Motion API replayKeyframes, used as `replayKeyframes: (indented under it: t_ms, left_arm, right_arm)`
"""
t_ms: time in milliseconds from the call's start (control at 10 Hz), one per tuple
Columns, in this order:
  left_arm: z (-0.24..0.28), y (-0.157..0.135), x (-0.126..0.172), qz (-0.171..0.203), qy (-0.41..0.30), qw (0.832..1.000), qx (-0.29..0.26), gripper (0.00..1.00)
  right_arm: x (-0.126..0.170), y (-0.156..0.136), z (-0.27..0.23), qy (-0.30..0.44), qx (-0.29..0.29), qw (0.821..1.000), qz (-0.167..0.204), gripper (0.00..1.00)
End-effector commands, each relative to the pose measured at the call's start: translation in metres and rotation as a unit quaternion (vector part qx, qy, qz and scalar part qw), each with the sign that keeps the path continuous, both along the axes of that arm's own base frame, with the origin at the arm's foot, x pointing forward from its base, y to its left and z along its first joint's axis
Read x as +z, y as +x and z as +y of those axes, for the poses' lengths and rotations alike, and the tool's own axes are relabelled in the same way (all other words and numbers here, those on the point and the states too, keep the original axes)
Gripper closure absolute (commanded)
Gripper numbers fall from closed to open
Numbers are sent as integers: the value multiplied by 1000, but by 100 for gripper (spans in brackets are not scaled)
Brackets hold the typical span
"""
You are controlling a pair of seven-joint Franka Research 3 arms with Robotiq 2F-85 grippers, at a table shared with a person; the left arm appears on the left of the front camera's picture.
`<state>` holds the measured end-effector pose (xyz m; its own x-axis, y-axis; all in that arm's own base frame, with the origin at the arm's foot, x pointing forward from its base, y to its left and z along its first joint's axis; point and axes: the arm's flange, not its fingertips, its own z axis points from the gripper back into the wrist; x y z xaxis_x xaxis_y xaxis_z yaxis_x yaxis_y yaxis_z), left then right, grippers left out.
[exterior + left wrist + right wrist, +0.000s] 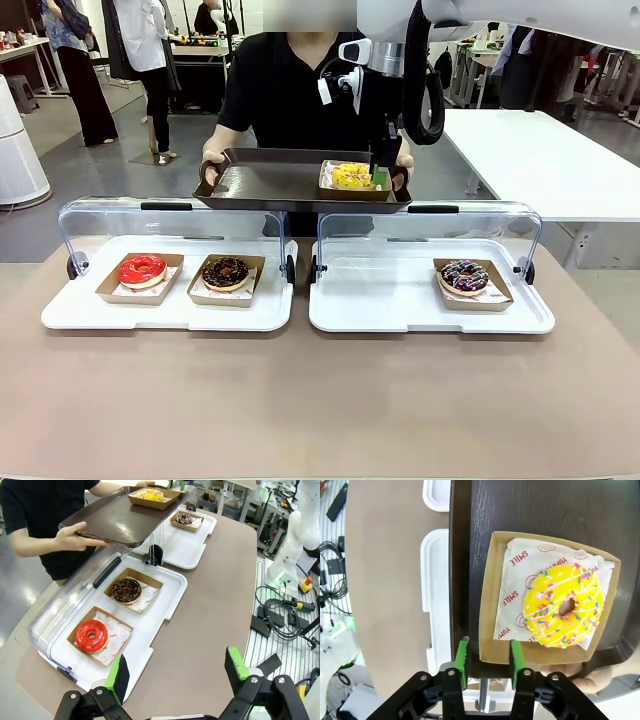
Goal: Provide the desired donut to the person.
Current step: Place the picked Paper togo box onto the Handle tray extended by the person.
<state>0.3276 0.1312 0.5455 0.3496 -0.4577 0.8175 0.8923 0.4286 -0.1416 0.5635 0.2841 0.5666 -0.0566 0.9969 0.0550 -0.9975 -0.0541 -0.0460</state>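
The person (290,90) in a black shirt holds a dark brown tray (260,185) over the far edge of the table with both hands. On the tray's right part sits a yellow sprinkled donut (350,175) in a cardboard box (487,600). My right gripper (378,178) points down at that box. In the right wrist view the right gripper (490,657) stands open, its green fingers either side of the box's corner wall with a gap. My left gripper (176,672) hangs open and empty above the near table edge, far from the yellow donut (150,493).
Two white display trays (170,312) (420,318) with raised clear lids stand on the brown table. The left one holds a red donut (142,270) and a chocolate donut (226,272); the right one holds a dark sprinkled donut (464,276). The near table surface is bare.
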Motion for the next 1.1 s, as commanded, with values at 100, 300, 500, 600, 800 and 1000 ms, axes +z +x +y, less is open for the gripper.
replayKeyframes:
  t_ms: [100, 300, 500, 600, 800, 1000]
  left_arm:
    - [1, 1, 1, -9, -7, 1000, -3, 0]
    - [1, 1, 1, -9, -7, 1000, -3, 0]
    - [1, 1, 1, -9, -7, 1000, -3, 0]
    - [1, 1, 1, -9, -7, 1000, -3, 0]
    - [1, 1, 1, -9, -7, 1000, -3, 0]
    - [1, 1, 1, -9, -7, 1000, -3, 0]
  right_arm:
    - [-2, -2, -3, 18, 9, 1000, 7, 0]
    - [-2, -4, -2, 18, 12, 1000, 9, 0]
    - [-1, -3, -2, 19, 12, 1000, 9, 0]
    - [-1, -4, -2, 20, 12, 1000, 10, 0]
    - [2, -10, -1, 21, 4, 1000, 11, 0]
    - [21, -48, -17, 24, 19, 1000, -8, 0]
